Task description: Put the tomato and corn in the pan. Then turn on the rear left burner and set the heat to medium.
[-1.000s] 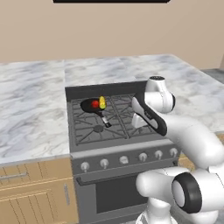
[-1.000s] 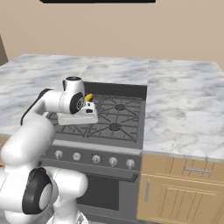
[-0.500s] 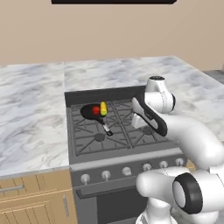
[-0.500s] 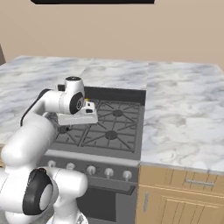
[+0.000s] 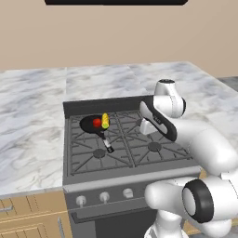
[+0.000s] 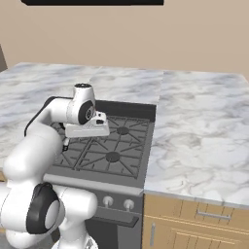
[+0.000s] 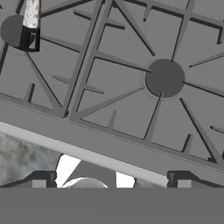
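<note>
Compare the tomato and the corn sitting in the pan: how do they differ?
The tomato is a round, bright red ball; the corn is an elongated yellow cob with a greenish tip. The corn is clearly longer than the tomato is wide. In the left base view the tomato lies to the left and the corn to its right, close together. Both rest inside the black pan on the rear left burner.

Even, bright rendered light, soft shadows, no glare/blur, sharp throughout.

Premises: a domestic kitchen, rendered. A four-burner gas stove [image 5: 125,139] with front knobs [image 5: 104,197] sits between marble surface [image 5: 32,121] runs. Wooden cabinet drawers [image 6: 204,216] lie below; a dark hood [image 5: 116,2] hangs above.
</note>
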